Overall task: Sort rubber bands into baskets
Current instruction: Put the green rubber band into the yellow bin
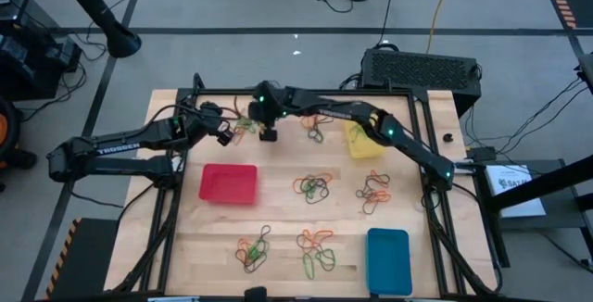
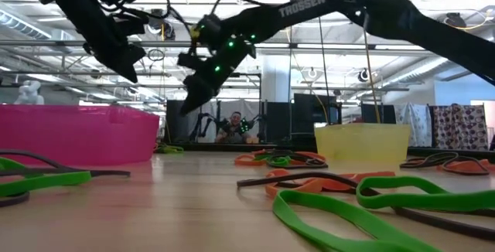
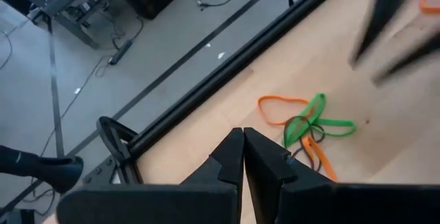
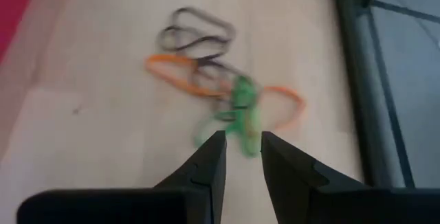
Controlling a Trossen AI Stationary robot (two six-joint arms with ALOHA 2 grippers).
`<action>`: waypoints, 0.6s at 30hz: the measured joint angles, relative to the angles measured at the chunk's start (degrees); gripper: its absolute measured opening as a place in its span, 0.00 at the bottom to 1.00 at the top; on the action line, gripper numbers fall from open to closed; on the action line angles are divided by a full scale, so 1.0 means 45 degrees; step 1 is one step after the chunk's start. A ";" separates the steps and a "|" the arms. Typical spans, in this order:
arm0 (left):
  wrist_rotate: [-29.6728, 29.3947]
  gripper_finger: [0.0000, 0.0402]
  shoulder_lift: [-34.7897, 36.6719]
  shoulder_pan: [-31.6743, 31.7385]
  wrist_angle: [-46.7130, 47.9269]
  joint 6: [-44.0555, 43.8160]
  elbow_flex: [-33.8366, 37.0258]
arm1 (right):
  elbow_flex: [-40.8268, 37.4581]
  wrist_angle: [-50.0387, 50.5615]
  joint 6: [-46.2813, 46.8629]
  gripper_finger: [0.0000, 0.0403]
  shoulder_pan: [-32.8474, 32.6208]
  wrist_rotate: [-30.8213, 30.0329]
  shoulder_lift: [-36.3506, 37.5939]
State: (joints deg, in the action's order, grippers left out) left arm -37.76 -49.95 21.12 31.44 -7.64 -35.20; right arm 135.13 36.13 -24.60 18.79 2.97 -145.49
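**Ana:** Landmark first: take the red basket (image 1: 228,182). What sits left of it?

**Ben:** Only the left arm, reaching in from that edge. The left gripper (image 1: 223,137) hangs beyond the red basket's far side, fingers pressed together, holding nothing. In its wrist view a tangle of rubber bands (image 3: 307,124) lies ahead of the shut tips.

**Ana:** And the right gripper?

**Ben:** The right gripper (image 1: 269,134) hovers just past that basket's far right corner, over the same tangle (image 1: 246,126). Its fingers stand apart, and a green band (image 4: 242,110) hangs out of the tangle toward the gap between them; I cannot tell whether it is pinched. I judge the left arm is the one placed to pick here.

**Ana:** Long axis of the tangle?

**Ben:** Across the right wrist view, crosswise to the fingers.

**Ana:** Further right?

**Ben:** The yellow basket (image 1: 363,141) is well right of the red one; the blue basket (image 1: 388,261) is toward the near right corner. More clumps dot the bare wooden table (image 1: 278,219).

**Ana:** The room?

**Ben:** Grey floor with cables. The low view shows a person seated far behind.
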 joint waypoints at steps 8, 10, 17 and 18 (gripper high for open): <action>0.2293 0.04 -0.0462 0.0581 -0.2800 0.1762 0.1472 | -0.0007 0.5411 0.0681 0.21 -0.0662 -0.1986 0.1558; 0.3394 0.04 -0.0856 0.1076 -0.3650 0.2155 0.1492 | -0.0004 0.6727 0.1195 0.21 -0.0662 -0.1963 0.2113; 0.5781 0.04 -0.3270 0.3371 -0.4149 0.3014 0.0632 | -0.0132 0.9763 0.2411 0.21 -0.0569 -0.1288 0.3652; 0.6390 0.04 -0.3679 0.3638 -0.4159 0.3154 0.0336 | -0.0391 0.9822 0.2582 0.21 -0.0595 -0.1284 0.3943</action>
State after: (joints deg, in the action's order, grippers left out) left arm -9.00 -66.50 37.49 12.73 6.55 -33.69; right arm 133.37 80.33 -12.99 16.11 -2.80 -127.75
